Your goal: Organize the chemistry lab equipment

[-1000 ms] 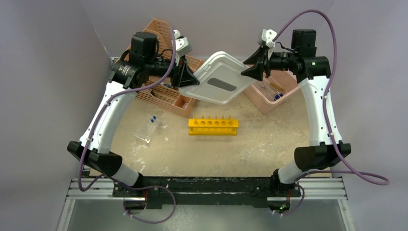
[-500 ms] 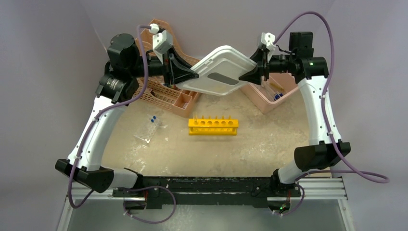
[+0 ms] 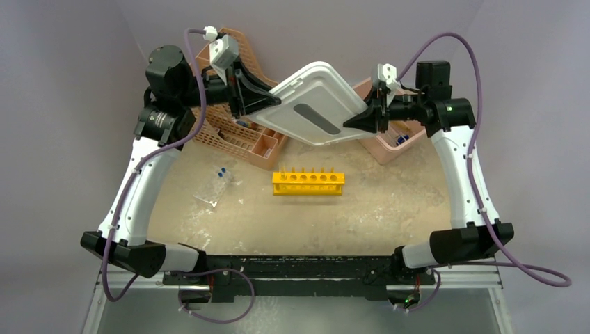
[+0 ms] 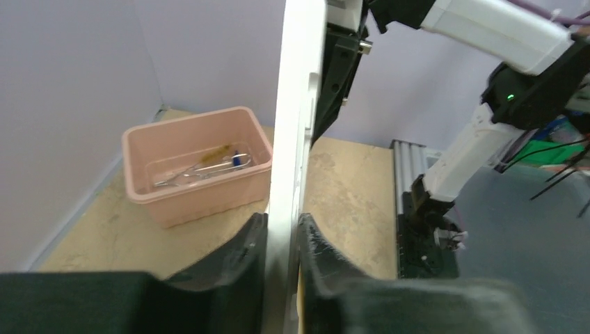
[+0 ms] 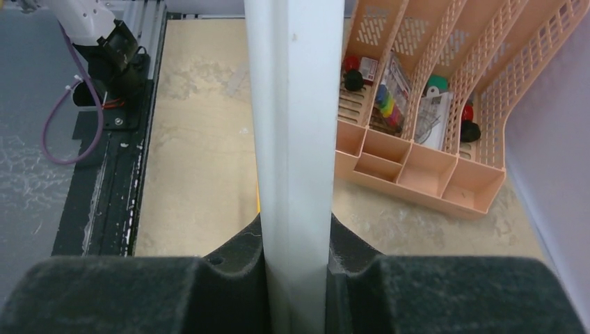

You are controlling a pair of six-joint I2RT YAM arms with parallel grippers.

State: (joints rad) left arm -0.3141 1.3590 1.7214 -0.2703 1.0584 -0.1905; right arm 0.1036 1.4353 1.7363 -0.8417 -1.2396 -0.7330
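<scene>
Both grippers hold the white lid (image 3: pixel 314 103) in the air between them, tilted. My left gripper (image 3: pixel 256 104) is shut on its left edge (image 4: pixel 292 139). My right gripper (image 3: pixel 356 120) is shut on its right edge (image 5: pixel 292 139). The yellow test-tube rack (image 3: pixel 307 183) stands on the table below, a clear tube in its leftmost hole. Thin clear blue-capped tubes (image 3: pixel 217 182) lie on the table to its left. The pink tub (image 4: pixel 198 167) holds silvery metal tongs (image 4: pixel 202 170) and a small blue piece (image 4: pixel 238 161); from above the tub (image 3: pixel 396 142) is partly hidden by the lid.
The peach mesh desk organizer (image 3: pixel 240 136) stands at the back left, under my left arm, with small coloured items in its slots (image 5: pixel 389 104). Purple walls close the back and sides. The black rail (image 3: pixel 299 268) with the arm bases runs along the near edge.
The lid has been lifted and tilted further, its left side rising. My left arm has swung up and left; my right gripper has dropped slightly toward the tub.
</scene>
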